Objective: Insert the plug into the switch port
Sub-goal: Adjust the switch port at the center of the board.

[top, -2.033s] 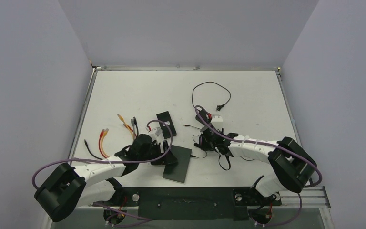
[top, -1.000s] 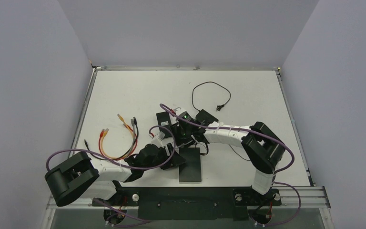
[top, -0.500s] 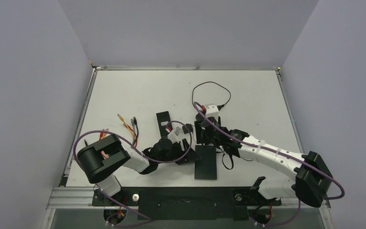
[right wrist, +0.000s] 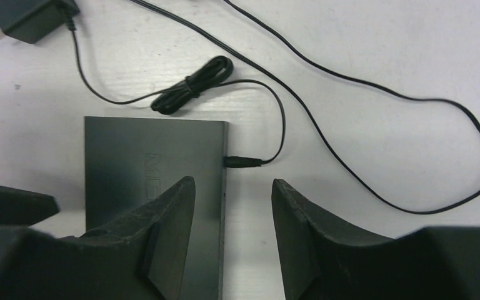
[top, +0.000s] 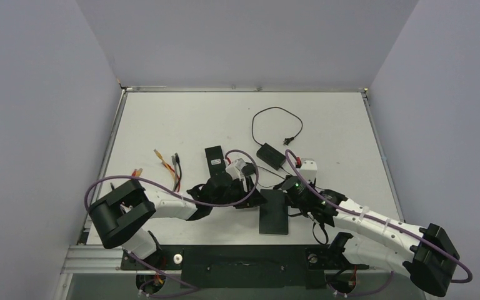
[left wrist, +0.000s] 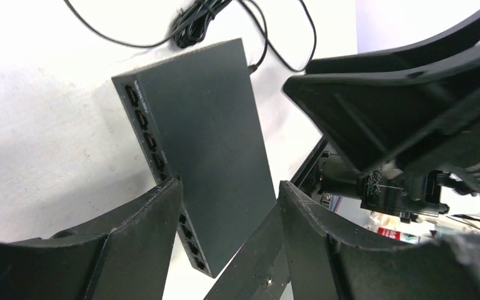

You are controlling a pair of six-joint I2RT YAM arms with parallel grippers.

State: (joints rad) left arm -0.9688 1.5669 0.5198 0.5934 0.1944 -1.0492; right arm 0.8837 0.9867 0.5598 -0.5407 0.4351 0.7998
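The left gripper [left wrist: 228, 187] has its fingers part open over the switch [left wrist: 200, 125]. The switch runs from upper left to bottom centre of the left wrist view, with its row of ports along the left edge. In the right wrist view, the right gripper [right wrist: 232, 184] has its fingers apart and holds nothing, the switch's right edge in view between them. Just above the gap, mid-frame, the plug [right wrist: 244, 162] lies with its tip against that edge; whether it is seated cannot be told. A tied coil of cable [right wrist: 190, 84] lies just above the switch. The power adapter [right wrist: 28, 19] sits in the upper left corner on the white table [right wrist: 412, 37].
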